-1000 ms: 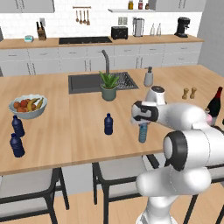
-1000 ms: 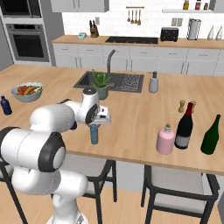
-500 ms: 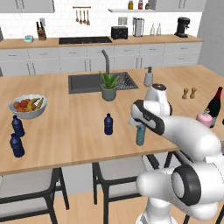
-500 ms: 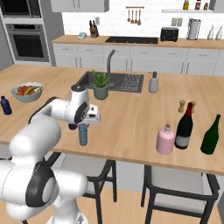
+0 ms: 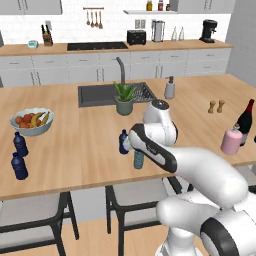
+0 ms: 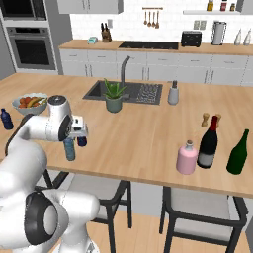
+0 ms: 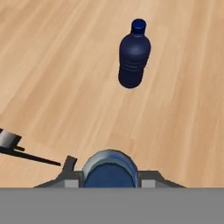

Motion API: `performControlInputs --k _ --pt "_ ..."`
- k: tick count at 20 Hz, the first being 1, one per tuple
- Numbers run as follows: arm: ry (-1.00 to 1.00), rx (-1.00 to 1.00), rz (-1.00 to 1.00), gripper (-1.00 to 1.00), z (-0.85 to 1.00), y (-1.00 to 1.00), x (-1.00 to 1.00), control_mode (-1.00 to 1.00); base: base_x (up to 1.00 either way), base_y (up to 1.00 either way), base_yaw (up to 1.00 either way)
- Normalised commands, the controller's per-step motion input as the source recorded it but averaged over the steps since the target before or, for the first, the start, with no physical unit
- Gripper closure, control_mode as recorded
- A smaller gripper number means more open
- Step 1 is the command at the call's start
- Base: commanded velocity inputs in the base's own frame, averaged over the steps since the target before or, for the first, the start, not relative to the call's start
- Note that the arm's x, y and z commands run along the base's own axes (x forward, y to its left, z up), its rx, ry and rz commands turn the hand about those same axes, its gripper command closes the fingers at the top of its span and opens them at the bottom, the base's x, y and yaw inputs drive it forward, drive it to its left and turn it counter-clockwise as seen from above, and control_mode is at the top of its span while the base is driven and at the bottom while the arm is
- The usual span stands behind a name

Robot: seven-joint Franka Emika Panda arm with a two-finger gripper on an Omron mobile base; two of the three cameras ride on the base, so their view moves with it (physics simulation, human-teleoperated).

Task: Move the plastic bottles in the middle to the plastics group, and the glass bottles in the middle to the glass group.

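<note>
On wooden island counter (image 5: 75, 165): gripper (image 7: 110, 175) clamped on slim teal-blue bottle (image 5: 138, 159), lifted near front edge; dark navy bottle (image 7: 134, 55) upright just beside it. At far right: wine bottle (image 6: 208, 144), pink bottle (image 6: 186, 157) touching. At far left: two navy bottles (image 5: 19, 166).
</note>
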Motion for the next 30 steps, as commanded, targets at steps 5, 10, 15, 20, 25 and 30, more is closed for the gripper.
performControlInputs --k 5,10,15,20,25,30 --pt "-0.09 0.0 0.1 1.0 0.11 0.89 -0.01 -1.0 0.0 0.0 0.0" --pt "-0.05 0.0 0.1 1.0 0.1 0.95 0.0 -1.0 0.0 0.0 0.0" --pt "-0.01 0.0 0.07 1.0 0.17 0.89 0.0 -1.0 0.0 0.0 0.0" --pt "0.0 0.0 0.09 1.0 0.26 0.78 0.11 -1.0 0.0 0.0 0.0" --pt "0.0 0.0 0.1 1.0 0.18 0.64 0.24 -1.0 0.0 0.0 0.0" --pt "0.03 0.0 0.05 1.0 0.0 0.38 0.23 -1.0 0.0 0.0 0.0"
